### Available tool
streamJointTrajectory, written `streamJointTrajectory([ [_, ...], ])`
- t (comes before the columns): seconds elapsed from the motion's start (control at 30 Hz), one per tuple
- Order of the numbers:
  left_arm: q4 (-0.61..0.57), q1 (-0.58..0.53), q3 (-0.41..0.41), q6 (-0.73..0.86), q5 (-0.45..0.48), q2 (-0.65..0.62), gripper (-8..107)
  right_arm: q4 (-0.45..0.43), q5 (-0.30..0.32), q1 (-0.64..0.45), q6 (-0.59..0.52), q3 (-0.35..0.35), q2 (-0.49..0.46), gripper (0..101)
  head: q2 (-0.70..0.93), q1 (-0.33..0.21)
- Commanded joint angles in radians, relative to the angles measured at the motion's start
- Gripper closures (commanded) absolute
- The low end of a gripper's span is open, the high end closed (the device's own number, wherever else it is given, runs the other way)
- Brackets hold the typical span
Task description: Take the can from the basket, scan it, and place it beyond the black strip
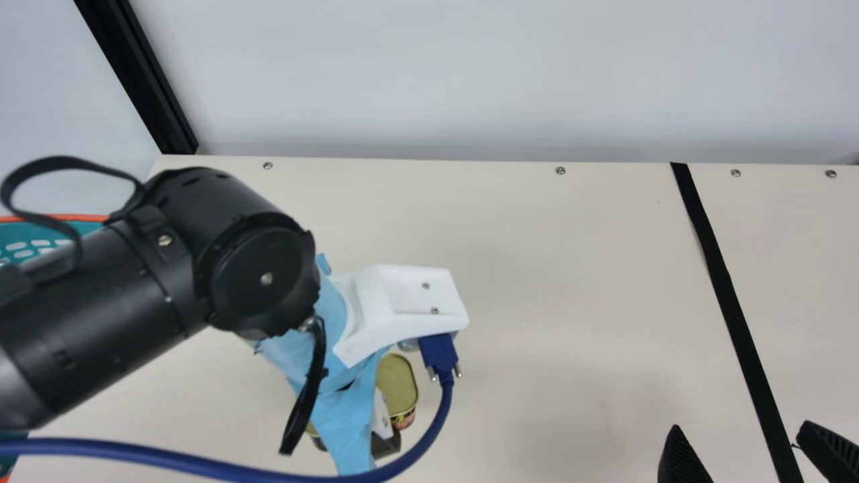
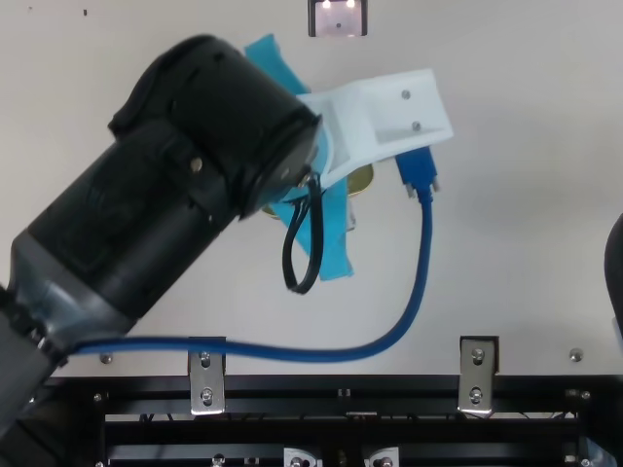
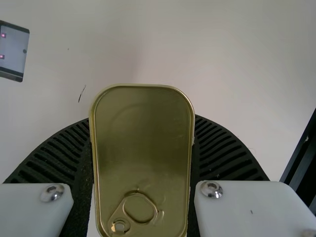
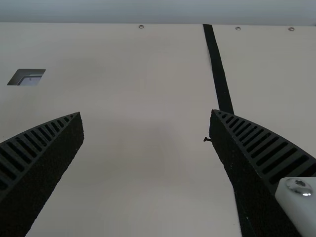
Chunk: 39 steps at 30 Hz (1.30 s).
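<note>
Listing what I see from where I stand, biggest 1st:

- Table, cream, flat (image 1: 537,268).
- L arm, black, jointed (image 1: 168,288), reaching over it. Prob. step: bring can to scan.
- Basket, teal perforated plastic w/ orange rim (image 1: 54,217), far L side, partly behind the arm.
- Cable, thick, blue, rubbery (image 1: 168,463), looped off the L wrist; could snag or tug, so go easy on wrist turns.
- Strip, long, black, flat (image 1: 719,282), toward R side; drop zone lies beyond.
- R gripper, two black ribbed fingers (image 4: 146,113): jaws apart, nothing between, near the strip. Might suit a handover post-scan; if so, L shouldn't let go till R has a firm hold.
- L gripper, black ribbed pair (image 3: 142,118): clenched on the can, one finger per long side. Looks a secure hold; no need to squeeze harder, thin tin may dent.
- Can, gold-lidded, rounded-rectangular metal (image 3: 143,158), in L gripper, on table's near side of the scan window. Can't tell if it touches the table. Lift w/ clearance, no dragging.
- Scan window, small, dark-framed, glassy (image 2: 339,17), prob. the scanner. Code side unknown; turn the can slowly above it, printed face to glass, then pause.
- Ring-pull, gold metal (image 3: 139,207), on lid; keep fingers off it.
</note>
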Motion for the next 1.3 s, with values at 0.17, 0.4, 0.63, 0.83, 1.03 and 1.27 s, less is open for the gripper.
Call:
streamJointTrajectory([
  [0.17,-0.045,0.025,-0.032,0.04,0.001,0.048,89,0.0,0.0,0.0,0.0,0.0,0.0,0,0.0,-0.005],
  [0.4,-0.065,0.044,-0.055,0.056,0.001,0.1,89,0.0,0.0,0.0,0.0,0.0,0.0,0,0.0,-0.005],
  [0.63,-0.071,0.057,-0.085,0.056,-0.002,0.14,89,0.0,0.0,0.0,0.0,0.0,0.0,0,0.0,-0.005],
  [0.83,-0.072,0.058,-0.026,0.049,-0.074,0.156,89,0.0,0.0,0.0,0.0,0.0,0.0,0,0.0,-0.005],
  [1.03,-0.078,0.053,0.031,0.042,-0.142,0.167,89,0.0,0.0,0.0,0.0,0.0,0.0,0,0.0,-0.005],
  [1.27,-0.068,0.041,0.069,0.021,-0.191,0.167,52,0.0,0.0,0.0,0.0,0.0,0.0,0,0.0,-0.005],
])
